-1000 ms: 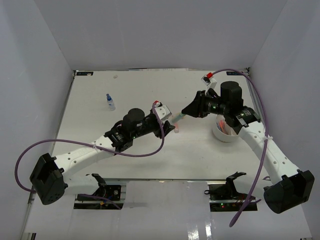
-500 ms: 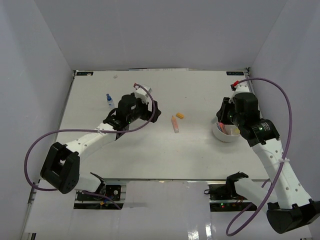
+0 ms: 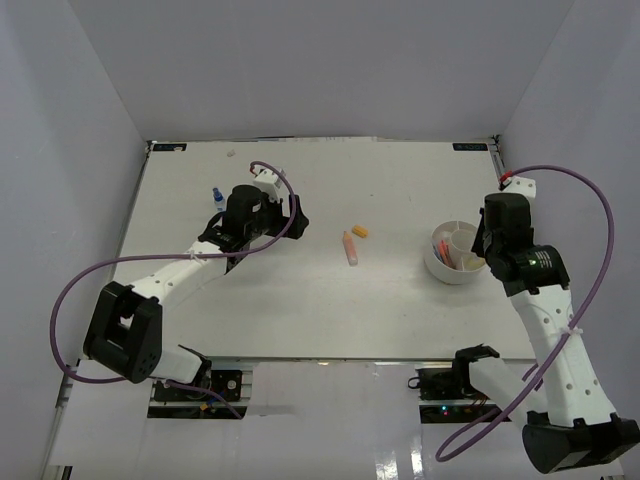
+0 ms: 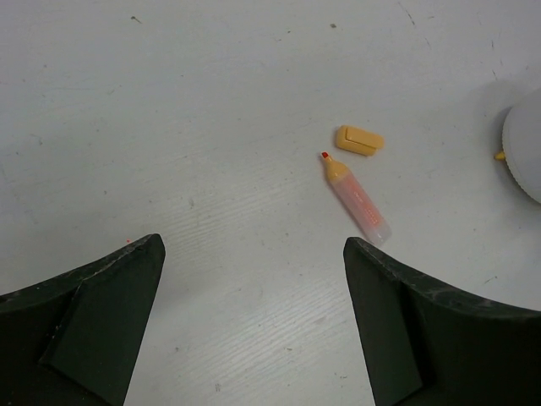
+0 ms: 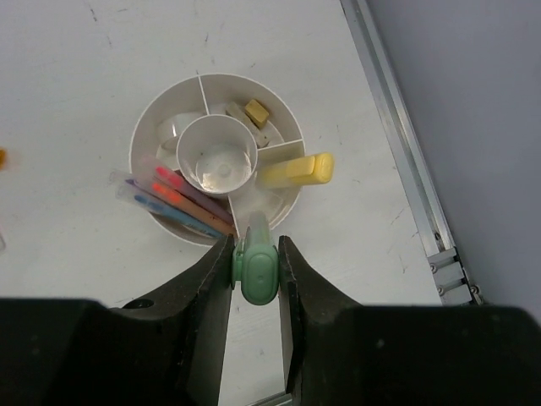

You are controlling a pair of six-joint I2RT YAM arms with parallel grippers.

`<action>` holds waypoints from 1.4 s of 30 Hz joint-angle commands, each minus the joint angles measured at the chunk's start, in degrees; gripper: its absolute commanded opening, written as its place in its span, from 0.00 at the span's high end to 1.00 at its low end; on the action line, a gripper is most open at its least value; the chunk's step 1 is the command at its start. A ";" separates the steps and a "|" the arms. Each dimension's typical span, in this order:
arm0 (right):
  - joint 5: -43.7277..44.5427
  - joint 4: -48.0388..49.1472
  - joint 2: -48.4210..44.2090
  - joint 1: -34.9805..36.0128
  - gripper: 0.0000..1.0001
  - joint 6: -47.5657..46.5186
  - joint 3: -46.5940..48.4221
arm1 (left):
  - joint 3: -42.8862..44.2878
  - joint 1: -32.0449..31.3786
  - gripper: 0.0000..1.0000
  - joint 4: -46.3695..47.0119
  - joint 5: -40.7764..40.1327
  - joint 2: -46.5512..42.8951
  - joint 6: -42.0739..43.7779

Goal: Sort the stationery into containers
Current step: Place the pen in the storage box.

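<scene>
Green marker: I held a green marker (image 5: 258, 271) with a smooth, rounded plastic cap; its pale barrel end reached the near rim of the tub.
Tub: the tub (image 5: 165, 118) was round, white and low-walled, with thin dividers radiating from a central cup, and it stood at the right side of the table.
Contents: thin pens (image 5: 173, 199) in pink, orange, blue and purple lay slanted in one compartment; a yellow highlighter (image 5: 297, 169) stuck out over the rim; a small yellow eraser (image 5: 256, 112) lay in another.
Orange marker: the orange marker (image 4: 357, 200), translucent and uncapped, lay flat mid-table, with its blocky yellow-orange cap (image 4: 359, 139) just beside its tip.
Bottle: the blue-capped bottle (image 3: 217, 198) stood upright near my left wrist.
Right gripper: my right gripper (image 5: 254, 245) was clamped on the green marker.
Left gripper: my left gripper (image 4: 254, 249) stood spread wide and empty, its fingers dark and matte.
Table: the table (image 4: 211, 101) was matte white and faintly scratched.
Change: a second before, both my grippers met mid-table; since then my left arm had pulled back toward the bottle, my right had swung out past the tub, and the orange marker and cap lay uncovered.
</scene>
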 commanded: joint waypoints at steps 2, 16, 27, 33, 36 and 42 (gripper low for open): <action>-3.06 6.04 0.30 -4.70 0.92 -1.25 -3.69 | 0.96 0.07 0.02 -0.86 0.62 -1.76 -0.15; -12.73 17.22 2.50 -14.73 0.92 -1.61 -10.73 | 0.61 0.07 0.02 -0.42 0.79 -1.59 -0.06; -13.96 20.12 4.87 -16.23 0.92 -0.90 -11.34 | 0.70 0.07 0.02 -0.50 1.23 -1.59 -0.06; -13.44 20.91 6.28 -17.02 0.87 -0.20 -11.87 | 0.61 0.07 0.02 -0.42 1.41 -1.85 -0.06; -13.52 21.09 6.80 -17.19 0.73 -0.02 -12.40 | 0.61 0.07 0.02 -0.50 1.58 -1.85 -0.24; -12.91 21.26 7.68 -17.63 0.61 0.50 -13.10 | 0.61 0.07 0.02 -0.50 1.58 -2.03 -0.24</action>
